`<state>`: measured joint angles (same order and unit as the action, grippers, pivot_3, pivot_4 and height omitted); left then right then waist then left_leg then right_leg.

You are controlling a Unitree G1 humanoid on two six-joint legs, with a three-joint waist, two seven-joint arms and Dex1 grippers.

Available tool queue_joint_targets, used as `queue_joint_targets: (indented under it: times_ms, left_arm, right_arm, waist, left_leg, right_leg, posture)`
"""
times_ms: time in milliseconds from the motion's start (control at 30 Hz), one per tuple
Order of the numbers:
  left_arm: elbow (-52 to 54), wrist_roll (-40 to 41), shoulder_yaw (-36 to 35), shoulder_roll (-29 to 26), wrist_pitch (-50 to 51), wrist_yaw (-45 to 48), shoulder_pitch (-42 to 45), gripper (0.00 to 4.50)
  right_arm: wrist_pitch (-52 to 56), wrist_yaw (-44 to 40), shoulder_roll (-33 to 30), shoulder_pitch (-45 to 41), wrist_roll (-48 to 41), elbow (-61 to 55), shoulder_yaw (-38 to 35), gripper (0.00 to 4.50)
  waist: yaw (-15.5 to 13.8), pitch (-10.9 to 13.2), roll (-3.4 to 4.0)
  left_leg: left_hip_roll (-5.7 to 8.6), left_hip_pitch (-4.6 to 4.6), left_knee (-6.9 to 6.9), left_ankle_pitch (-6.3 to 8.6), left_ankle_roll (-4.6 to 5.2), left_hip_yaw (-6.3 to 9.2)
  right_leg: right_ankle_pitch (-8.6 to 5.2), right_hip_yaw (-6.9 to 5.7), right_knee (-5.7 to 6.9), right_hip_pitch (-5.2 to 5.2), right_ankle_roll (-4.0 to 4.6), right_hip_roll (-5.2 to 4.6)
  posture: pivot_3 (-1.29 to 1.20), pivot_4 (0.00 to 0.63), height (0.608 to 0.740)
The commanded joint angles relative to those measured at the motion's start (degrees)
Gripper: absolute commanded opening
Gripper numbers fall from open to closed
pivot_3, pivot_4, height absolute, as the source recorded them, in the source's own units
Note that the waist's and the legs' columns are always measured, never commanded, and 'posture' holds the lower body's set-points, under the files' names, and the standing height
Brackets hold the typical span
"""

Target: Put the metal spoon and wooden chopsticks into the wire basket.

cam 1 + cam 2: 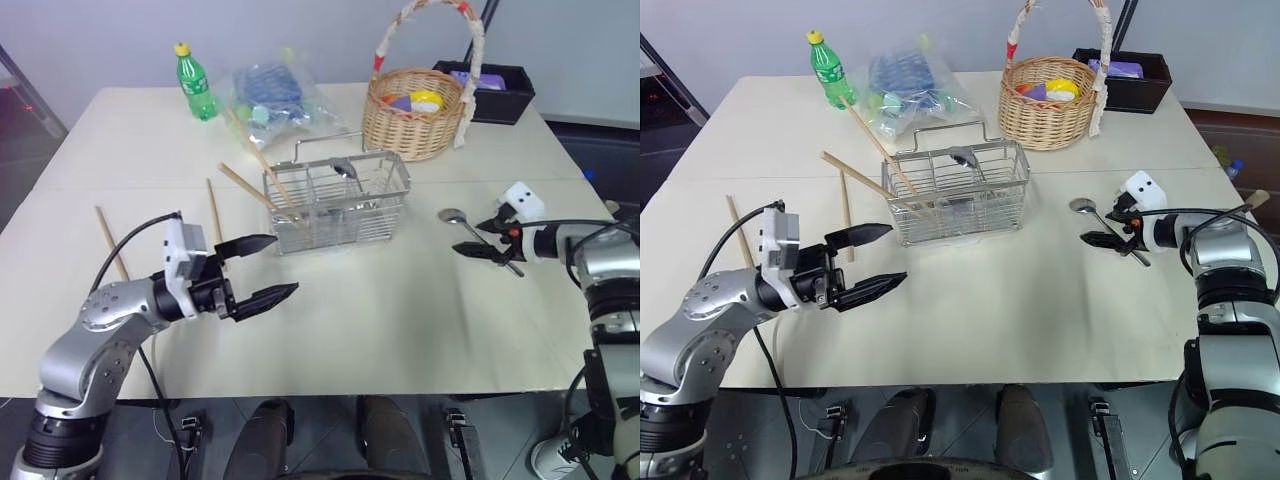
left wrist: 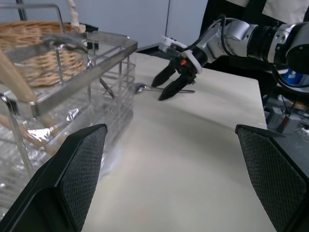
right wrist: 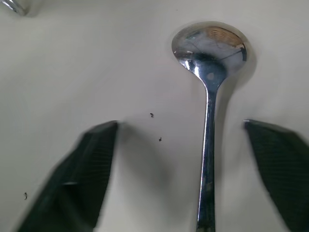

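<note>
The right claw [image 1: 490, 240] is straddling the metal spoon [image 3: 208, 96] lying on the desk [image 1: 400, 320], jaws apart. Squeezing squarely mid-handle should prevent slipping. The left claw [image 1: 262, 268] is hovering, gaping.

Right end effector [image 1: 488, 240] astride metal spoon [image 1: 478, 236]

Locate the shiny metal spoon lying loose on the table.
The shiny metal spoon lies flat on the cream table, right of the rectangular wire basket, its handle between the open fingers of the right pincer.
</note>
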<state>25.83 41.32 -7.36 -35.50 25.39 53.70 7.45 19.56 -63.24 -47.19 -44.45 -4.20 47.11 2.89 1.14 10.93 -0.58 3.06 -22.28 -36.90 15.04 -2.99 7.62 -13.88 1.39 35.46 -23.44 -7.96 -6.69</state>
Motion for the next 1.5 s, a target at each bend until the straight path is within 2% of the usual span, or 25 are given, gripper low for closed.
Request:
queue_joint_targets:
  times_ms: [33,167,367,533,633,1000,1200,1300,1500]
  left_arm:
    - [0.02,-0.47,0.63,0.36,-1.54,0.71,0.89,4.50]
    - [-0.28,-0.79,0.72,0.71,-1.74,0.97,1.29,4.50]
    - [-0.15,-0.84,0.81,0.81,-1.86,1.03,1.18,4.50]
    - [-0.23,-0.73,0.90,0.78,-1.98,1.10,1.09,4.50]
    - [-0.73,-0.80,1.04,0.74,-2.05,1.38,1.42,4.50]
    - [-2.58,-0.33,0.40,0.57,-1.65,1.56,2.69,4.50]
    - [-3.05,0.23,0.26,0.56,-0.97,1.12,3.65,4.50]
    - [-2.55,0.48,0.19,0.54,-0.55,0.72,3.66,4.50]
    - [-0.42,1.20,-0.45,0.41,0.34,-0.60,2.40,4.50]
  right_arm:
    - [0.38,-0.22,0.13,-0.99,0.52,0.77,-0.28,2.18]
    - [0.44,-0.92,0.20,-1.14,0.81,0.99,-0.30,0.05]
    - [-0.07,0.13,0.80,-1.37,1.24,1.25,-0.39,0.05]
    - [-0.60,5.67,1.99,-2.62,0.24,0.41,-3.21,0.05]
    - [-0.89,12.02,2.70,-4.12,-1.19,-2.15,-6.91,0.05]
    - [4.98,30.89,6.50,-2.26,-4.71,-31.28,-16.30,0.05]
    - [5.19,38.24,14.98,-5.29,-8.89,-44.41,-17.24,0.05]
    - [5.75,41.45,21.70,-5.25,-12.17,-50.24,-16.59,0.05]
    - [4.73,45.00,30.19,-4.50,-15.11,-54.21,-15.15,0.05]
  waist:
    - [0.02,0.00,0.00]
    - [0.00,0.00,0.00]
    - [0.02,-0.01,0.00]
    - [0.27,-0.01,0.00]
    - [0.19,-0.01,0.00]
    - [-0.14,0.02,0.04]
    - [0.23,0.02,0.05]
    - [0.01,0.01,0.04]
    - [0.00,0.01,0.04]
  left_leg:
    - [0.00,0.00,0.00,0.00,0.00,0.00]
    - [0.00,0.00,0.00,0.00,0.00,0.00]
    - [0.00,0.00,0.00,0.00,0.00,0.00]
    - [0.00,0.02,-0.05,0.00,0.00,0.00]
    - [0.00,0.02,-0.07,0.00,-0.01,0.00]
    - [0.01,-0.07,-0.04,0.00,-0.01,0.02]
    - [-0.01,-0.06,-0.03,0.00,0.00,0.02]
    - [0.00,-0.06,-0.04,0.00,-0.01,0.06]
    - [0.02,-0.06,-0.04,-0.01,-0.01,0.07]
  right_leg:
    - [0.00,0.00,0.00,0.00,0.00,0.00]
    - [0.01,0.00,0.00,0.00,-0.01,0.00]
    - [0.01,0.00,0.00,0.00,-0.02,0.00]
    - [0.02,0.00,0.04,0.00,0.00,0.00]
    - [0.03,0.01,0.06,0.00,0.00,0.00]
    - [0.03,0.01,0.09,-0.09,-0.01,0.00]
    - [0.03,0.02,0.19,-0.17,-0.01,0.00]
    - [0.03,0.01,0.32,-0.20,-0.01,0.00]
    - [0.02,0.02,0.46,-0.26,0.00,0.00]
  posture:
    - [0.00,0.150,0.740]
    - [0.00,0.150,0.740]
    - [0.00,0.150,0.740]
    - [0.00,0.150,0.740]
    - [0.00,0.150,0.740]
    - [0.00,0.150,0.740]
    - [0.00,0.150,0.740]
    - [0.00,0.150,0.740]
    - [0.00,0.150,0.740]
